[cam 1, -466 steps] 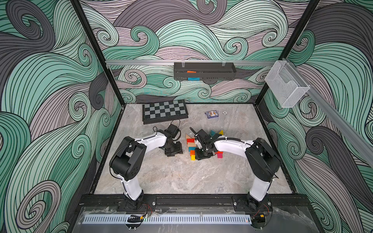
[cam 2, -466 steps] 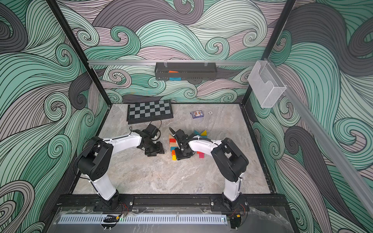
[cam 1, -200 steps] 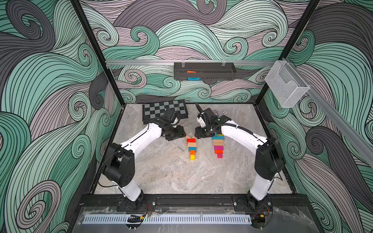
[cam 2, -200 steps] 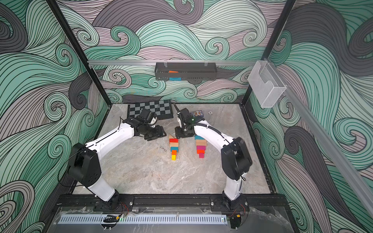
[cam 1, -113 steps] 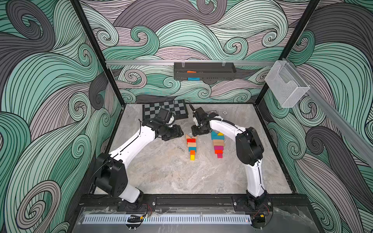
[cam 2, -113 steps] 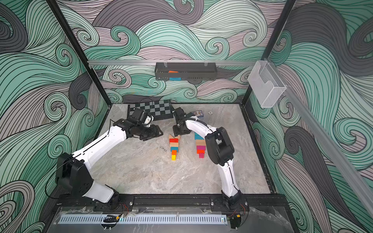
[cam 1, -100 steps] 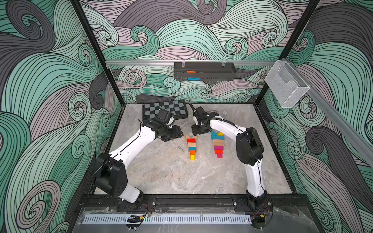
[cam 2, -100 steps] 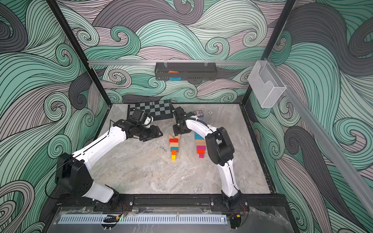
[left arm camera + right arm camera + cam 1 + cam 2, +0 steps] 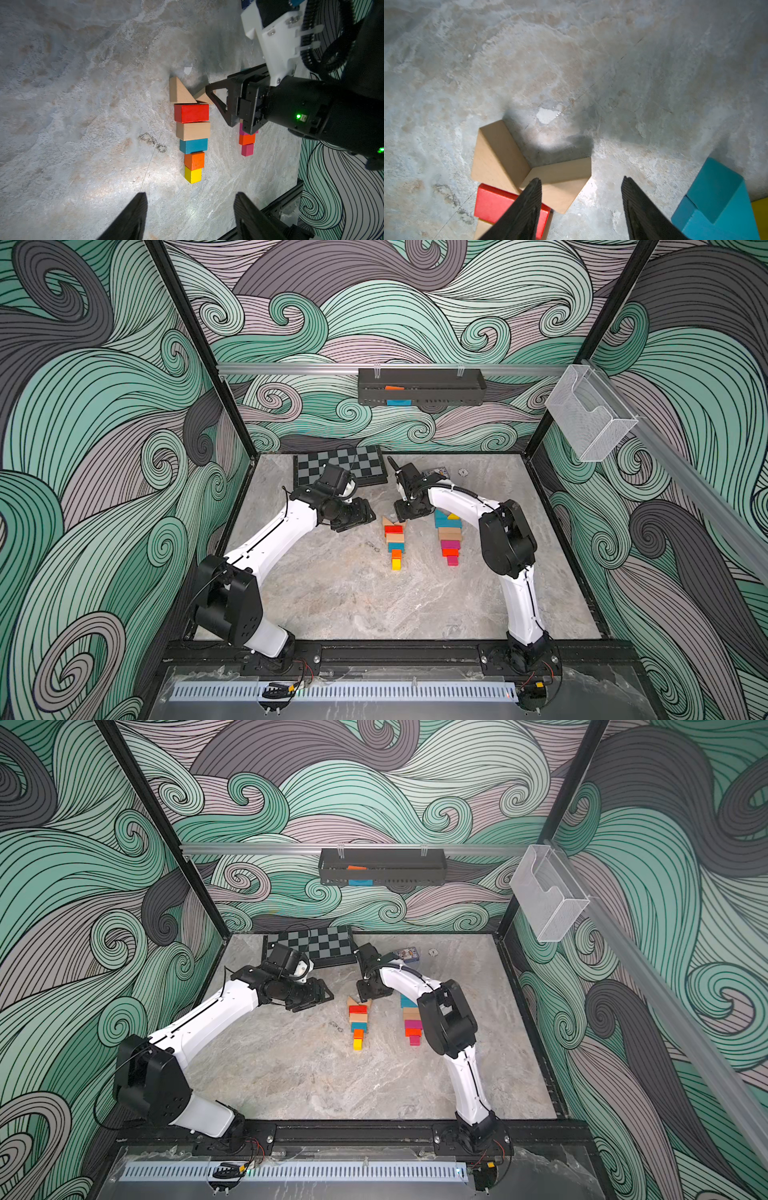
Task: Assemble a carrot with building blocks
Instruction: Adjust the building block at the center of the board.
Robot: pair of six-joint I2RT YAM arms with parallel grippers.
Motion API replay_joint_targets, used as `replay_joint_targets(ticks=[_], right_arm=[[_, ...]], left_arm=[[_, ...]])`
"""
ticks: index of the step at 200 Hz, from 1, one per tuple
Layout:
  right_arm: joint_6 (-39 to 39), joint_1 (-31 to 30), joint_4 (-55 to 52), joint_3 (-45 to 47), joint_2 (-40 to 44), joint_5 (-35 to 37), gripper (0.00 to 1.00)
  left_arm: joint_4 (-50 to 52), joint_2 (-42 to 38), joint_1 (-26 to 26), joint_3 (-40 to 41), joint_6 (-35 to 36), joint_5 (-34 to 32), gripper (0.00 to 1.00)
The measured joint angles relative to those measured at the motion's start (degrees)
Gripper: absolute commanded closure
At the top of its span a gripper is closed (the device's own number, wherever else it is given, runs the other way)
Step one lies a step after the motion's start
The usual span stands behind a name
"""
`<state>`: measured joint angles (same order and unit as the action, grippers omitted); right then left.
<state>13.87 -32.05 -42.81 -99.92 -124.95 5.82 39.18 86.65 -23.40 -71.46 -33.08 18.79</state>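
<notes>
Well behind the blocks, a grey-black chequered board [image 9: 361,460] lies by the back wall on the marbled grey tabletop [image 9: 332,597]. A small blue card box [image 9: 409,953] sits just behind the right arm's wrist. A black wall tray [image 9: 419,385] and a clear plastic holder [image 9: 590,414] hang above. In both top views the right arm crosses the column on its own side and hides part of it.

Two columns of wooden building blocks lie flat mid-table, side by side and apart. The column on the left arm's side has seven pieces touching in a line: two plain tan wedges [image 9: 179,93], a red bar [image 9: 191,113], a tan bar [image 9: 193,131], a teal bar [image 9: 193,145], an orange cube [image 9: 194,160] and a yellow cube [image 9: 193,175]. The other column shows teal pieces [image 9: 446,523], a yellow wedge [image 9: 454,515], a pink bar [image 9: 450,544] and a pink cube [image 9: 247,149] among others; its full count cannot be told.

The right gripper [image 9: 581,179] hangs over the tan wedges with its fingers spread and nothing between them. One fingertip [image 9: 533,187] overlaps the wedge beside the red bar; whether it touches cannot be told. The left gripper [image 9: 190,195] is also spread and empty, beside the wedge end of the seven-piece column and apart from it.
</notes>
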Motion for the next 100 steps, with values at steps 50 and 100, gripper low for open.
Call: replay_joint_targets(ticks=[50, 100], right_arm=[[-0.24, -0.02, -0.02, -0.33, -0.55, -0.35, 0.38], [-0.28, -0.11, 0.02, -0.63, -1.2, -0.74, 0.38]], left_arm=[[-0.28, 0.2, 0.42, 0.0, -0.02, 0.7, 0.33], [-0.5, 0.26, 0.63, 0.02, -0.15, 1.14, 0.33]])
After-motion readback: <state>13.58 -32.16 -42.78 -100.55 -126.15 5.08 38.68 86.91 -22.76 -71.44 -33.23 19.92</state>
